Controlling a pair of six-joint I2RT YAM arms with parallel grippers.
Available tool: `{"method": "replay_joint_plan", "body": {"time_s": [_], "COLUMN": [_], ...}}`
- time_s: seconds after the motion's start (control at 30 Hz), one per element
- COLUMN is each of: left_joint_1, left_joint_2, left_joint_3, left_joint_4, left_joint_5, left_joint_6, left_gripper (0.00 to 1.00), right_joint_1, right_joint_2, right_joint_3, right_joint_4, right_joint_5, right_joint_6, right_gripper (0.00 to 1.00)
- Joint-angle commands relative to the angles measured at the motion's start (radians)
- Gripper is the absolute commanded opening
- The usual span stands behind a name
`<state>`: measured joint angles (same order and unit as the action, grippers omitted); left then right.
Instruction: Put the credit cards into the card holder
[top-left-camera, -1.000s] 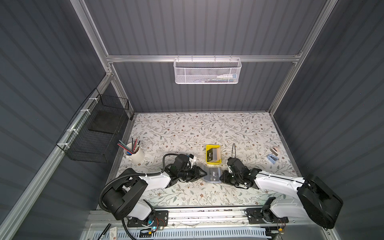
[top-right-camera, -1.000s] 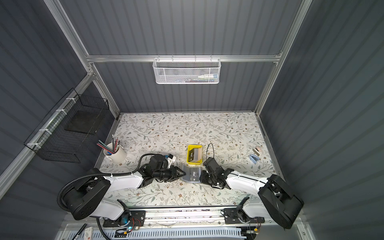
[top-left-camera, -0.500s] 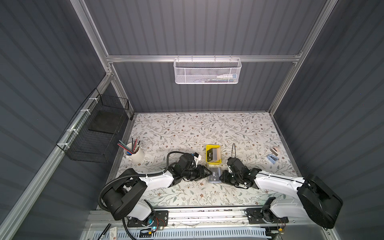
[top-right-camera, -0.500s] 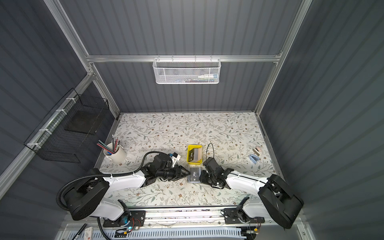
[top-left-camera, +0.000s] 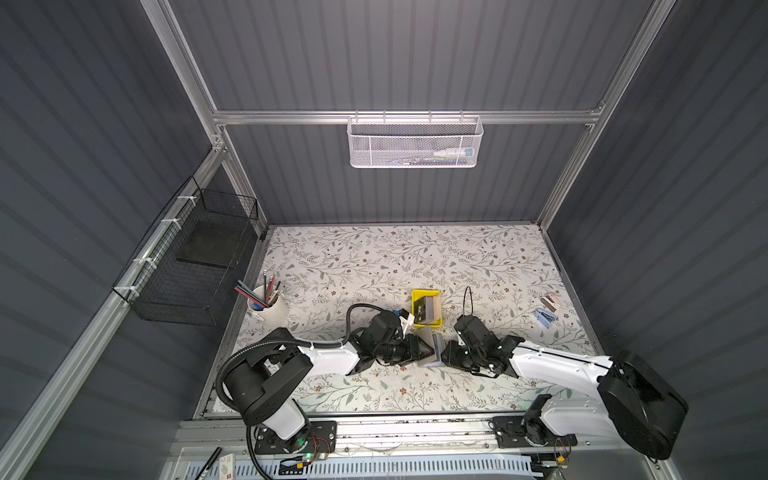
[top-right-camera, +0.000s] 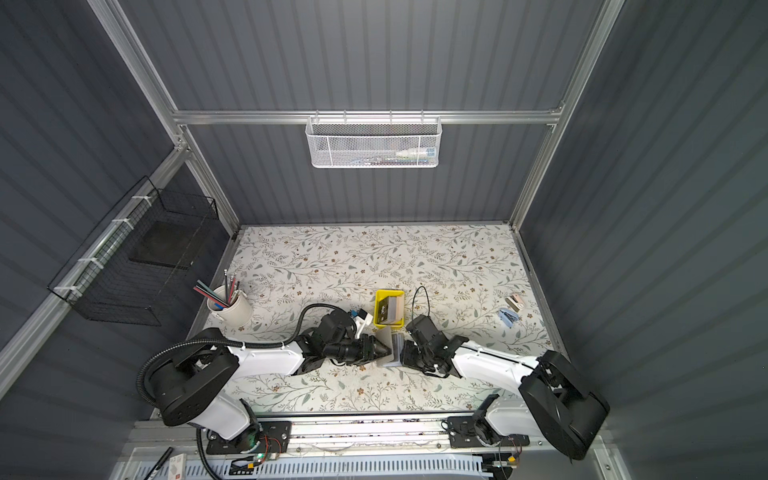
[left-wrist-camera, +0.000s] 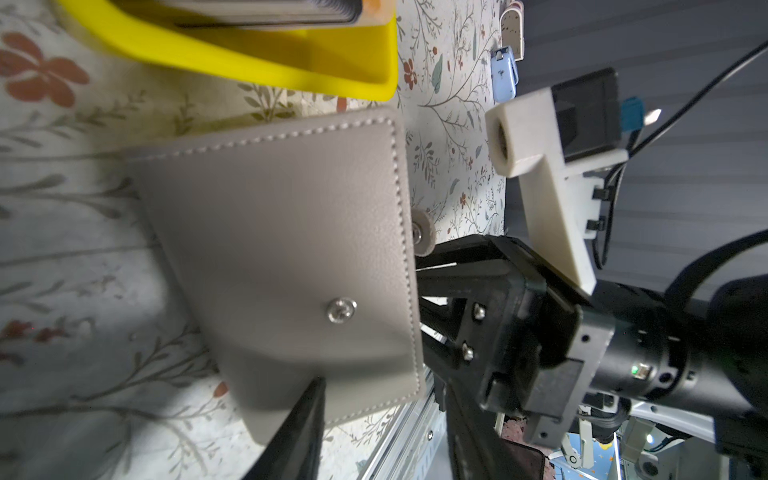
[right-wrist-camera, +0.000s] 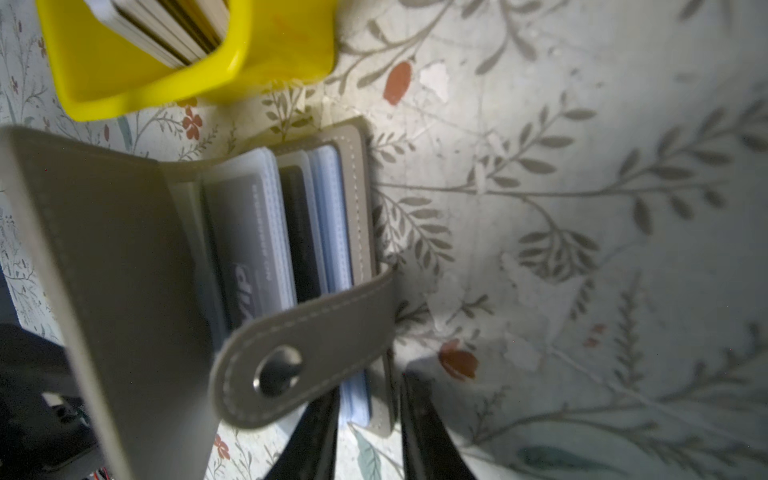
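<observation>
**Change observed.** One second ago the flat grey leather-like card holder (top-left-camera: 428, 345) showed as a low grey patch between the two arms, with the left arm's fingers (top-left-camera: 415, 348) already at its left edge. Those fingers have since advanced further right. Both top views now show the holder's front cover tilted up from the floral-patterned surface (top-left-camera: 374, 266).

**Finger state.** In the left wrist view, one left finger (left-wrist-camera: 299, 436) lies against the outer face of the cover, below the snap stud (left-wrist-camera: 340, 309). Its partner is in view just past the cover's right edge, so the cover is pushed, not pinched. The right arm's fingers (right-wrist-camera: 316, 444) stand narrow, one on each side of the holder's back cover and bluish sleeves. We cannot tell whether they clamp it.

**Location of task items.** The holder rests on the surface just beside the shallow yellow plastic tray (top-left-camera: 426, 292), not touching it. The stack of black and tan credit cards (top-left-camera: 424, 311) is in that tray. In the right wrist view, a "VIP" card and a black card already show through the translucent sleeves (right-wrist-camera: 266, 232).

**Consequence.** The left arm is folding the holder's cover shut over the sleeves, with most cards still to go in. Both arms are occupied at the holder, so one must let go to fetch a card. The cover may then fall back open.
</observation>
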<state>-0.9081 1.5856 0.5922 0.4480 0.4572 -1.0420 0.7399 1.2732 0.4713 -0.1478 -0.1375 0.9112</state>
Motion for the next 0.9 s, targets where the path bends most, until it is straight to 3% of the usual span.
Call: {"method": "replay_joint_plan", "body": {"time_s": [0.0, 0.4, 0.87], "left_joint_1": [-0.008, -0.015, -0.027], "left_joint_2": [0.022, 0.105, 0.167], "left_joint_3": [0.016, 0.034, 0.042], "left_joint_4": [0.012, 0.001, 0.042], "left_joint_5": [-0.028, -0.009, 0.001], "left_joint_6": [0.016, 0.054, 0.039], "left_gripper": [0.46, 0.28, 0.25], "right_joint_1": [0.004, 0.001, 0.001], "right_joint_2": [-0.041, -0.09, 0.013], "right_joint_3": [0.025, 0.099, 0.099], "right_joint_4": [-0.077, -0.162, -0.133], "right_joint_5": [0.051, 0.044, 0.042], "right_joint_6": [0.03, 0.01, 0.038], "right_gripper": [0.29, 0.29, 0.34]}}
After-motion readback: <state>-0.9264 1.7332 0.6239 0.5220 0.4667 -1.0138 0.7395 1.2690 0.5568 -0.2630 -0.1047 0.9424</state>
